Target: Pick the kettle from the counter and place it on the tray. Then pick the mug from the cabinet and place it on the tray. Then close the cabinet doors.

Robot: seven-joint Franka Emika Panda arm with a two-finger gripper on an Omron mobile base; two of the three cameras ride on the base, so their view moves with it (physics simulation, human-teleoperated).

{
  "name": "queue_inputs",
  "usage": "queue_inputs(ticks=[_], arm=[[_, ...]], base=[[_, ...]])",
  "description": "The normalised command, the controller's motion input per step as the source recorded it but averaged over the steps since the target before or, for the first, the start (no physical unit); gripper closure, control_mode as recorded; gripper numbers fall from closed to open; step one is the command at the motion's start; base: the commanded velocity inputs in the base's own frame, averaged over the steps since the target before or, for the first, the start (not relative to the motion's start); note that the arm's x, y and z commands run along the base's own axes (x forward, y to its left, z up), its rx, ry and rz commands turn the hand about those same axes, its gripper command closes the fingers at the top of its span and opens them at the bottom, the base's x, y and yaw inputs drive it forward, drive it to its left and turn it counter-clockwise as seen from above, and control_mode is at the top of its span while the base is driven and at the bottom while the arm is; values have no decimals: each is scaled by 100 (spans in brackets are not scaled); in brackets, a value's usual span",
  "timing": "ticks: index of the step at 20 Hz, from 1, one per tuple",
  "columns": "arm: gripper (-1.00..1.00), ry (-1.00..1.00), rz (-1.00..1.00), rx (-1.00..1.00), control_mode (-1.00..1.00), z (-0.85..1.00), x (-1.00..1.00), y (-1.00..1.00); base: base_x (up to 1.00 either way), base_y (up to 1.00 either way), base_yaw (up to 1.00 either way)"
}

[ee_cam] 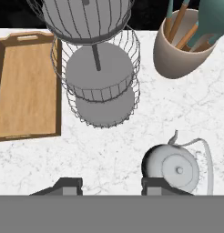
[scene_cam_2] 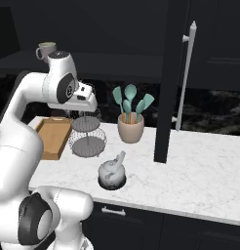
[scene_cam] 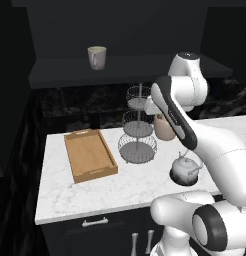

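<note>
Cabinet [scene_cam: 120, 30] open w/ mug [scene_cam: 97, 57] on its shelf, handle to the left in left base view. Counter [scene_cam: 120, 187] carries tray [scene_cam: 90, 155], long axis running front-to-back, wire stand [scene_cam: 137, 127] beside it. Kettle [ee_cam: 175, 168] sits nr front edge, apart from tray, spout toward crock [scene_cam_2: 130, 128]. Gripper [ee_cam: 111, 184] above counter, fingers spread, holding nothing.

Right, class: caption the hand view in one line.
Open end effector above the counter, kettle at one fingertip, empty tray beyond.
</note>
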Motion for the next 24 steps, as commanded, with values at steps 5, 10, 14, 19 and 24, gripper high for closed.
queue_inputs(ticks=[5, 10, 14, 19, 24], arm=[[-100, -1, 0, 0, -100, -2, -8, -3], [-100, -10, 0, -5, -100, -19, -32, -21], [-100, -10, 0, 0, -100, -25, -43, -44], [-100, -1, -1, 0, -100, -23, -27, -50], [-100, 0, -3, 0, -100, -18, -7, -45]], base=[[0, 0, 0], [0, 0, 0], [0, 0, 0], [0, 0, 0], [0, 0, 0]])
